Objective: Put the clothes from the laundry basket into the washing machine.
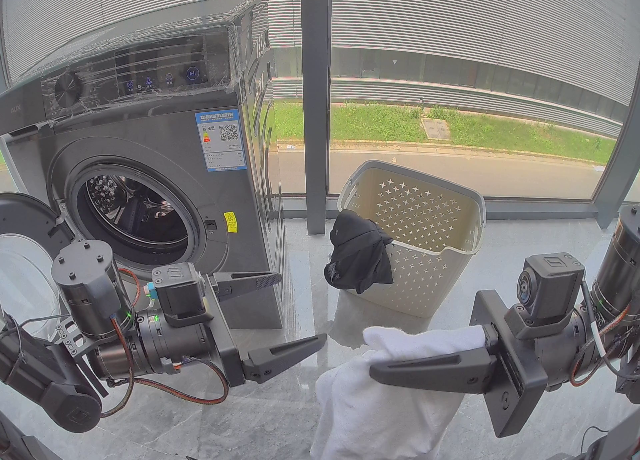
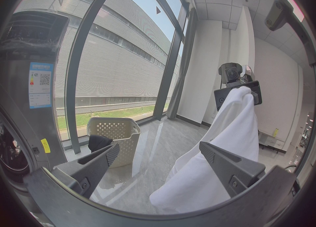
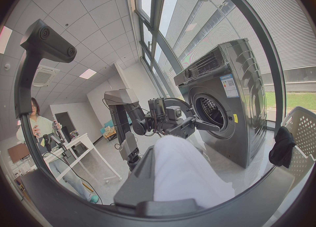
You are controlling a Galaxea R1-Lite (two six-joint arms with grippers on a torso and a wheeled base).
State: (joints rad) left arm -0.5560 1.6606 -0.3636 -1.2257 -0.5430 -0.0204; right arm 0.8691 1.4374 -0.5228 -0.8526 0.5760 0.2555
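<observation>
Your laundry basket (image 1: 433,274) stands on the floor right of the washing machine (image 1: 167,168), with a black garment (image 1: 359,260) draped over its near rim. The machine's door (image 1: 27,261) is swung open. Your right gripper (image 1: 383,356) has its jaws clamped on a white garment (image 1: 380,408), long axis hanging downward. The left wrist view shows that drape from the side. Your left gripper (image 1: 303,306) sits before the machine, jaws wide apart, holding nothing.
</observation>
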